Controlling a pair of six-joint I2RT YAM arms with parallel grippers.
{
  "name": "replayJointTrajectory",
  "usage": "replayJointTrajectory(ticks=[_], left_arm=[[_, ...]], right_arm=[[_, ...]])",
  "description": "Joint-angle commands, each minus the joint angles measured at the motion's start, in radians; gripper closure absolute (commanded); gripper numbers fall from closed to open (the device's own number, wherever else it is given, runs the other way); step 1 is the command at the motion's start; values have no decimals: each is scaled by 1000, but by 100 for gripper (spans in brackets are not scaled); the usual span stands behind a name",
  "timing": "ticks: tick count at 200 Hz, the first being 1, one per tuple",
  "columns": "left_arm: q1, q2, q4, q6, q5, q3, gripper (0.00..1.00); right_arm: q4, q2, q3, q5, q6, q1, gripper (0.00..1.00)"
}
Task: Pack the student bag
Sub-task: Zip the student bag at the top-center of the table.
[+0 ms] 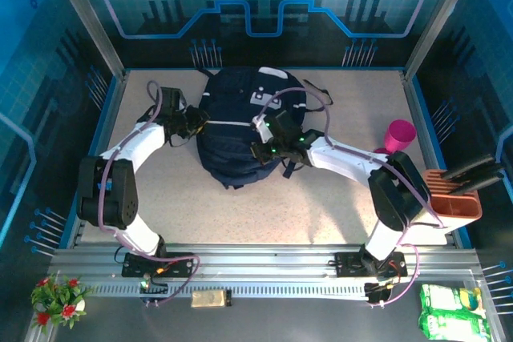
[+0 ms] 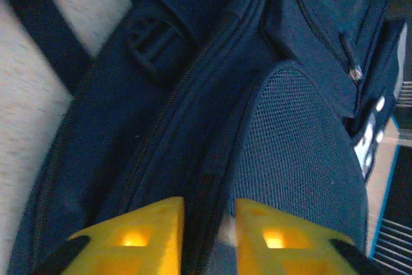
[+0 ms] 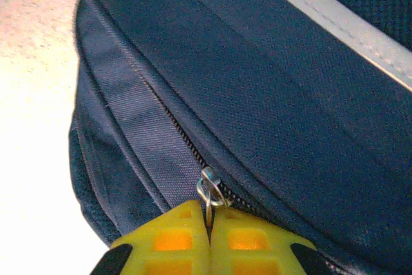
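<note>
Obs: student bag [image 1: 240,130] on counter [image 1: 321,206], well left of pink cup [image 1: 398,135]; right pincer [image 3: 209,220] clamped on zip pull [image 3: 209,191]; left pincer [image 2: 209,214] slightly parted astride bag seam, far side from cup, hold unclear. Risk: pull slips out if bag drags unbraced

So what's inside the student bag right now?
Nothing of the inside shows. The student bag lies on the table, its fabric covering any contents; the zip looks closed along the visible stretch, with the right gripper shut on the zipper pull.
</note>
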Motion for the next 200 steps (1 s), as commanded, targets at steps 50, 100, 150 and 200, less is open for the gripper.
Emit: replayJointTrajectory(ticks=[50,100,150,200], left_arm=[[23,-274,35,-145,43,-219,50],[-23,-189,180,-245,165,-224,55],[-65,-83,216,-251,161,-176,71],[-63,-62,148,-191,133,-139,95]], right_arm=[[42,161,217,-133,63,75,100],[20,167,224,-151,56,80,100],[10,151,201,-129,58,83,100],[-27,84,71,45,-32,62,100]])
